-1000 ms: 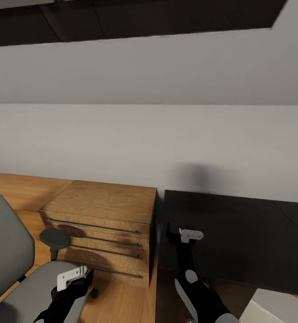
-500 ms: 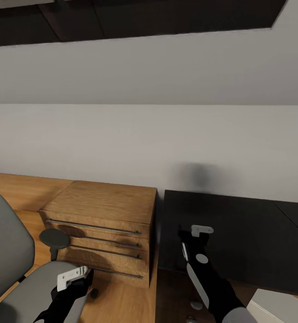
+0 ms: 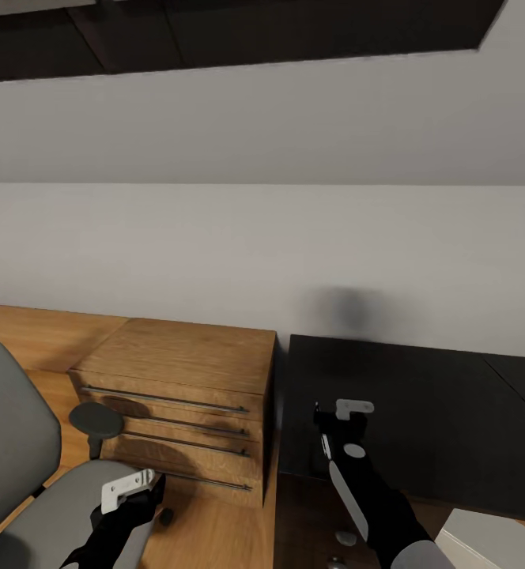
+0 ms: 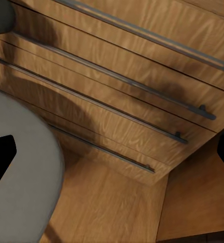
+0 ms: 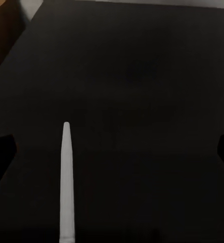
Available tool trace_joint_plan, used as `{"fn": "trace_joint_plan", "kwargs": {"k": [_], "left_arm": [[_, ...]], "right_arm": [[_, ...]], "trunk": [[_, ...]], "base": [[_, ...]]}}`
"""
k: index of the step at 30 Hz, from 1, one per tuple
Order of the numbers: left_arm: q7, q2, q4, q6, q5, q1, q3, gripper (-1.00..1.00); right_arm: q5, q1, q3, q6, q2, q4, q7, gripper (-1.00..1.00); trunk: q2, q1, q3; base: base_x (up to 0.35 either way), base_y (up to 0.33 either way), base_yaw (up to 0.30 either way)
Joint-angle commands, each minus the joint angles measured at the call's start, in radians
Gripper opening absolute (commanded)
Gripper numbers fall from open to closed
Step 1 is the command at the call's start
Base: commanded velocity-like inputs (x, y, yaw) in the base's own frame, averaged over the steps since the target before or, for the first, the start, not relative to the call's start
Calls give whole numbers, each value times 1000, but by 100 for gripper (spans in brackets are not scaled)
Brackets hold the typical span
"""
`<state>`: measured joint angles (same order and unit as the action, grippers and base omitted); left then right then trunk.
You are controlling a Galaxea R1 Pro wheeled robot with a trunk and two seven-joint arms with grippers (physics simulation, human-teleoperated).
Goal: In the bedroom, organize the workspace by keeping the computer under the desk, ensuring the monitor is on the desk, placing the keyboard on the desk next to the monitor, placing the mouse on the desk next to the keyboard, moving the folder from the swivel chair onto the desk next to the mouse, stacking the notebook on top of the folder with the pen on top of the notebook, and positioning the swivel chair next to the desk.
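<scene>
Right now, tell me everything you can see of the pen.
The pen is a thin, pale, smooth stick tapering to a rounded tip. In the right wrist view it points away from the camera over the glossy black desk, its near end cut off by the picture's edge. Whether it lies on the desk or is held above it cannot be told. Nothing else is near it.

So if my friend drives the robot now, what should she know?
Right gripper: over the black desk. The pen shows below it in the right wrist view; whether it is held or lying on the desk, I cannot tell.
Left gripper: over the swivel chair seat, facing the wooden dresser; holding nothing that I can see.
The computer sits low beside the desk, at the head view's corner.
Done: the chair is near the dresser and desk.
Left: nothing else shows on this part of the desk, so monitor, keyboard, mouse, folder and notebook still need checking, then the pen goes on top.
</scene>
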<state>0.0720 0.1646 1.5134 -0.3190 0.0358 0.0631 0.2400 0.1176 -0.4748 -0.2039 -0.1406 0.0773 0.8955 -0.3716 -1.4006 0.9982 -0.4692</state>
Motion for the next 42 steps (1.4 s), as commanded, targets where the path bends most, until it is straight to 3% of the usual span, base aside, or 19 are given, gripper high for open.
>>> {"fn": "trace_joint_plan", "kwargs": {"k": [1, 6, 9, 18, 28, 42], "left_arm": [[6, 1, 2, -6, 3, 0, 3, 100], [6, 1, 1, -6, 3, 0, 3, 100], [6, 1, 1, -6, 3, 0, 4, 100], [6, 1, 1, -6, 3, 0, 4, 100], [6, 1, 1, -6, 3, 0, 4, 100], [6, 1, 1, -6, 3, 0, 4, 100]], "right_arm": [[10, -1, -4, -8, 0, 3, -8, 100], [10, -1, -5, -30, 1, 5, -9, 100], [10, -1, -6, -89, 3, 8, -9, 100], [11, -1, -8, -167, 7, 8, -8, 100], [10, -1, -10, -197, 11, 6, -8, 100], [3, -1, -12, -237, 40, -3, -13, 100]], "trunk": [[-1, 0, -1], [-1, 0, -1], [-1, 0, -1], [-1, 0, -1], [-1, 0, -1], [-1, 0, -1]], "base": [[0, 0, 0], [0, 0, 0], [0, 0, 0], [0, 0, 0], [0, 0, 0], [0, 0, 0]]}}
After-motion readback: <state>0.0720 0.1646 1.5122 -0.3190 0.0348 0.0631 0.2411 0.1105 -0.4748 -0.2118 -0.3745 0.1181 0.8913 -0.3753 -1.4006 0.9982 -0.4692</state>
